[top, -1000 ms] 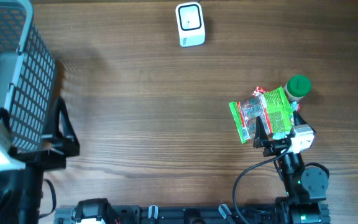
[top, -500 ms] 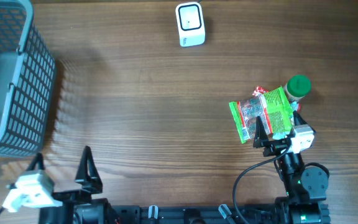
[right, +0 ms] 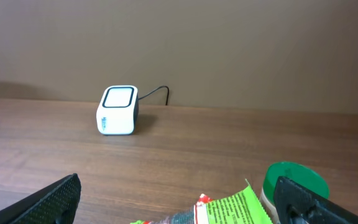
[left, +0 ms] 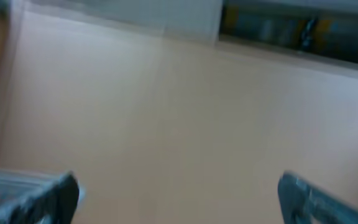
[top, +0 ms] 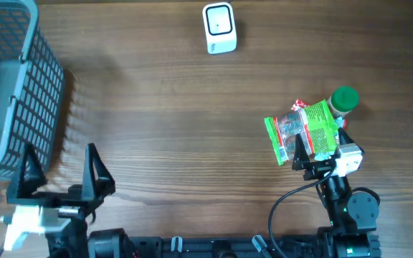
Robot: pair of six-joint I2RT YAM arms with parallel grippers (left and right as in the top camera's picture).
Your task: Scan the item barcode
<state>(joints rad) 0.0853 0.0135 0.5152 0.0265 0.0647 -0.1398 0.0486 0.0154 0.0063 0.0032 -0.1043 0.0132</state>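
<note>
Grey mesh basket stands well apart from green-capped jar.

1. Table: mid-brown wood, fine streaky grain all over.
2. Right gripper: black fingers, white block behind them, black cable at its rear.
3. Packet between the right gripper's fingers: bright green, red and white print, silvery speckled patch in the middle.
4. Cap just ahead of the right gripper's right finger: solid green.
5. Scanner well ahead and left of the right gripper: white, dark-ringed top window.
6. Basket just ahead-left of the left gripper: grey-blue, square grid mesh.
7. Left gripper: black fingers, white body behind.
</note>
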